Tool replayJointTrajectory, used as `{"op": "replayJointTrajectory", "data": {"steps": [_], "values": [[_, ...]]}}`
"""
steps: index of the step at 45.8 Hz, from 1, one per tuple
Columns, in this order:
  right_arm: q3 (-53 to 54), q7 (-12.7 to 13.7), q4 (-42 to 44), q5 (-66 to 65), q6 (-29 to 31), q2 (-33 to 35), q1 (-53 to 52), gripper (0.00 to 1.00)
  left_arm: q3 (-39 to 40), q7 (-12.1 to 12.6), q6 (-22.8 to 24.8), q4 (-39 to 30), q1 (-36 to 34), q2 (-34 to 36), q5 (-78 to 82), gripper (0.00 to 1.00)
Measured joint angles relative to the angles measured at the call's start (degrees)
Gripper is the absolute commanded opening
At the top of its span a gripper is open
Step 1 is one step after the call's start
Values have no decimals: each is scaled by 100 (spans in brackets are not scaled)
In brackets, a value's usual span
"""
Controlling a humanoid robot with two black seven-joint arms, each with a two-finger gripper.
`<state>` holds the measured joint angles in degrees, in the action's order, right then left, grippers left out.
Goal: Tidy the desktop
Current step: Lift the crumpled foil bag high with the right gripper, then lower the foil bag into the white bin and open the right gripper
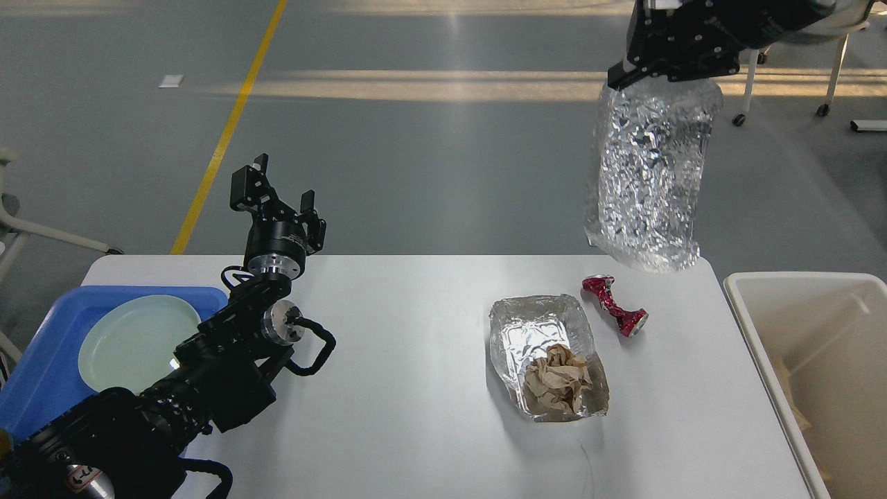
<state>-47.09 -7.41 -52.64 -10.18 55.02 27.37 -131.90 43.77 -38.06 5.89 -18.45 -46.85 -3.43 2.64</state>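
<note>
Closest in, the left arm rises over the white desktop surface (pixel 416 388), its left gripper (pixel 280 190) open and empty above the far edge. Just left of that arm sits a blue tray (pixel 41 360) holding a pale plate (pixel 132 339). Far right, the right gripper (pixel 675 66) is clamped on a crumpled shiny wrapper (pixel 648 180) in the air; below it lie a red crushed can (pixel 615 305), a foil tray (pixel 544 329) holding crumpled brown paper (pixel 556 380), and a bin (pixel 824 333).

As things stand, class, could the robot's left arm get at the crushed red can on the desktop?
Probably not easily. The left gripper is open and empty, but the crushed red can lies far across the desktop, beyond the foil tray. Nothing blocks it.
</note>
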Motion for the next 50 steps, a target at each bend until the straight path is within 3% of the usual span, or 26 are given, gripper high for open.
{"op": "replayJointTrajectory", "data": {"steps": [12,20,25,37,50], "values": [[481,10,-214,12,-1,336,-854,0,0,0,0,0,0,0,0,99],[452,44,-184,-25,-1,359,-717,0,0,0,0,-1,0,0,0,99],[408,67,59,-92,-2,356,-36,0,0,0,0,-2,0,0,0,99],[401,78,1839,-708,-3,306,2457,0,0,0,0,-2,0,0,0,99],[133,95,2154,-1535,-1,260,4075,0,0,0,0,-2,0,0,0,99]]}}
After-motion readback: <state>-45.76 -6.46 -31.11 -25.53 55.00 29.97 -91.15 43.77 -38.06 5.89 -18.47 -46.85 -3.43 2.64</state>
